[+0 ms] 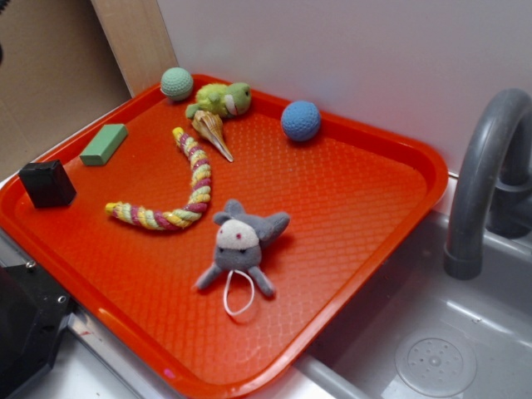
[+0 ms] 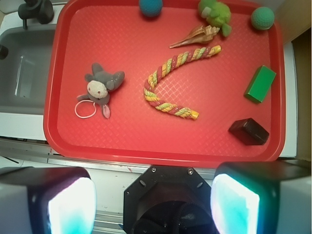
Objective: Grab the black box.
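Gripper (image 2: 153, 204) sits high over the tray's near edge, looking straight down, fingers (image 2: 68, 204) spread wide with nothing between them. Black box (image 1: 47, 184) sits on the red tray (image 1: 349, 216) at its corner nearest the arm, beside the green block (image 1: 104, 144). Wrist view: long axis skewed to the tray edges.

Black box (image 2: 249, 131) sits alone near tray (image 2: 161, 146) rim; green block (image 2: 260, 84) nearby, rope (image 2: 171, 83) well apart. Open above, gripper (image 2: 153, 207) fingers spread wide.
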